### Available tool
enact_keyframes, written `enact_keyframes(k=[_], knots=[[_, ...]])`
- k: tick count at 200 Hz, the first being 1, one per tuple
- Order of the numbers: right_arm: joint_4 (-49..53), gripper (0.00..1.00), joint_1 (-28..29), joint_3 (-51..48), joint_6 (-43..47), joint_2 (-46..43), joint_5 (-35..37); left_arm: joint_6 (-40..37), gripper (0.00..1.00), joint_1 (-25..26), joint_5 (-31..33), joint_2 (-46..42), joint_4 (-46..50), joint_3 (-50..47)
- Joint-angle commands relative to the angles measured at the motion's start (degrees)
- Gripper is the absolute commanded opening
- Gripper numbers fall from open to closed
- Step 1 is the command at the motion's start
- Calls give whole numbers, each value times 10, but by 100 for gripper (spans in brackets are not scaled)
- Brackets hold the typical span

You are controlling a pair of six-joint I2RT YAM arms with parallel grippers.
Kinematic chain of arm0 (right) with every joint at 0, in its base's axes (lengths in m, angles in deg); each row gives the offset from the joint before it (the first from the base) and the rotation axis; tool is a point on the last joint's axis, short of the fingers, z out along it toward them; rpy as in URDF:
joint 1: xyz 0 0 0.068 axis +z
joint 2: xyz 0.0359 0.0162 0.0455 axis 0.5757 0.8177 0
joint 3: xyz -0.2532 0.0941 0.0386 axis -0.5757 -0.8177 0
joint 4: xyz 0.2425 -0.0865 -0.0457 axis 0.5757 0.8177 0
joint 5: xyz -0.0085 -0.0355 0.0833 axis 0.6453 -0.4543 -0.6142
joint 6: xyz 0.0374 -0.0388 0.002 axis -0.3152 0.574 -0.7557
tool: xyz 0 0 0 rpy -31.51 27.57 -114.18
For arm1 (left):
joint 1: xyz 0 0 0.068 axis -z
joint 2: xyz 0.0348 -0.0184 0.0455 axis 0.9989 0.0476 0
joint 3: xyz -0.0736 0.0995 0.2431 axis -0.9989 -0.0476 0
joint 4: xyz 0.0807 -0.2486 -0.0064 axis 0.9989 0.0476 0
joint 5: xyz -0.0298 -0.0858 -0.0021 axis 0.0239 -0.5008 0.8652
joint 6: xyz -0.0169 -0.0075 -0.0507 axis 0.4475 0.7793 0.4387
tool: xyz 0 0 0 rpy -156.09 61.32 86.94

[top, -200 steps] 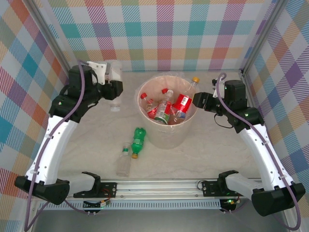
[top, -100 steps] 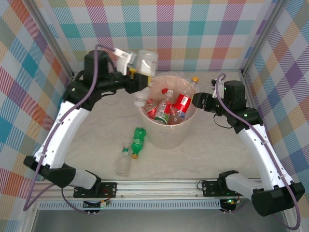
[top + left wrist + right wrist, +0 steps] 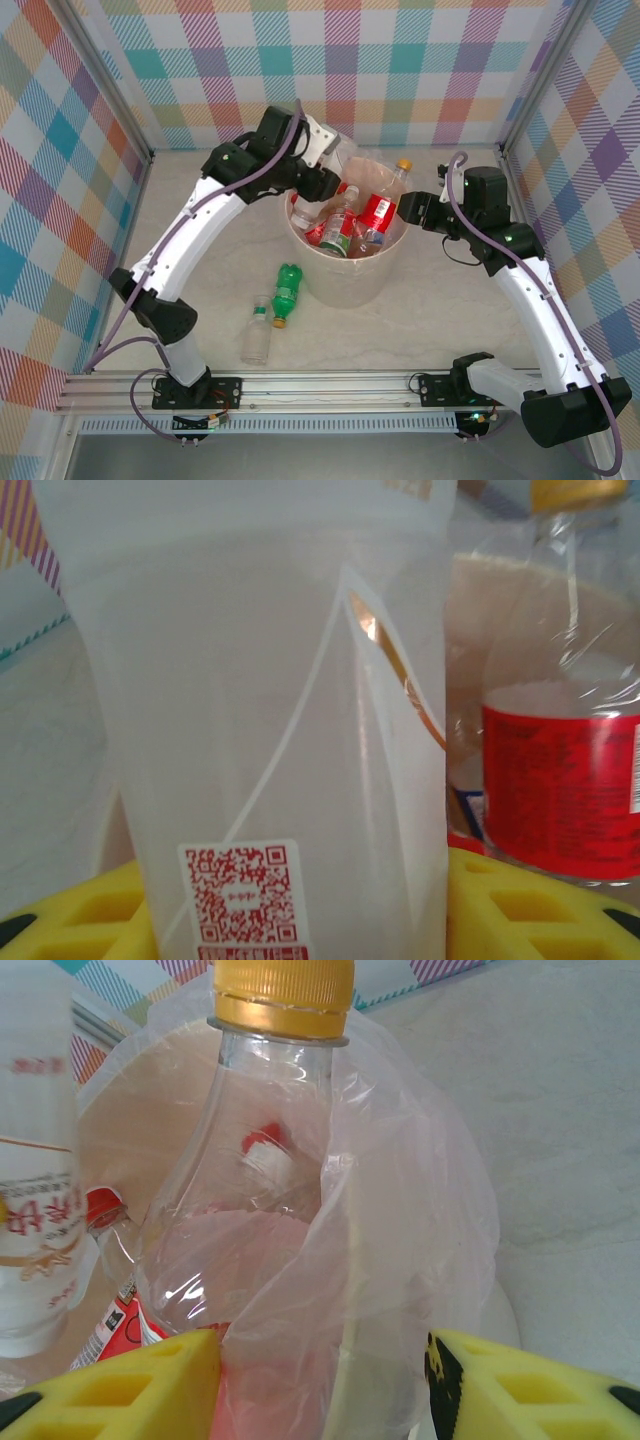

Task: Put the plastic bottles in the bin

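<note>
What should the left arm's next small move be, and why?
Probably open the left gripper and let go. In the wrist view its yellow fingers clamp a pale cup with a QR label. The top view puts that cup over the far-left rim of the bin. Its lower end appears to hang inside, beside the red-labelled bottles, so it should drop in.

top: overhead, facing down, far | wrists: close-up, facing the bin (image 3: 345, 288) rim from opposite sides
</note>
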Motion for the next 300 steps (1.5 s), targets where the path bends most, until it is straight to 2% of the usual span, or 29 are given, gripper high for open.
enact_keyframes(k=[1, 42, 70, 78, 116, 135, 173, 201, 226, 300], knots=[[-17, 57, 2, 0, 3, -1, -7, -31, 41, 6, 34, 8, 48, 26], [-19, 57, 2, 2, 4, 6, -9, -46, 53, 10, 39, 25, 66, 24], [-19, 57, 2, 2, 5, 7, -8, -48, 82, 11, 19, 15, 43, 10], [-19, 57, 2, 2, 5, 5, -8, -46, 87, 12, 14, 4, 22, -5], [-16, 57, 2, 1, 6, 3, -6, -25, 96, 12, -19, -65, -98, -94], [-14, 57, 2, 1, 8, -1, -5, -12, 94, 12, -20, -85, -142, -118], [-12, 57, 2, -2, 11, -6, -2, 0, 82, 12, -34, -73, -162, -123], [-9, 57, 2, -1, 12, -5, 2, 6, 62, 20, -39, -33, -135, -108], [-8, 57, 2, 1, 10, -6, 1, 1, 53, 33, -23, -17, -124, -108], [-3, 57, 1, 5, 12, -10, 3, 9, 54, 39, -8, -12, -147, -139]])
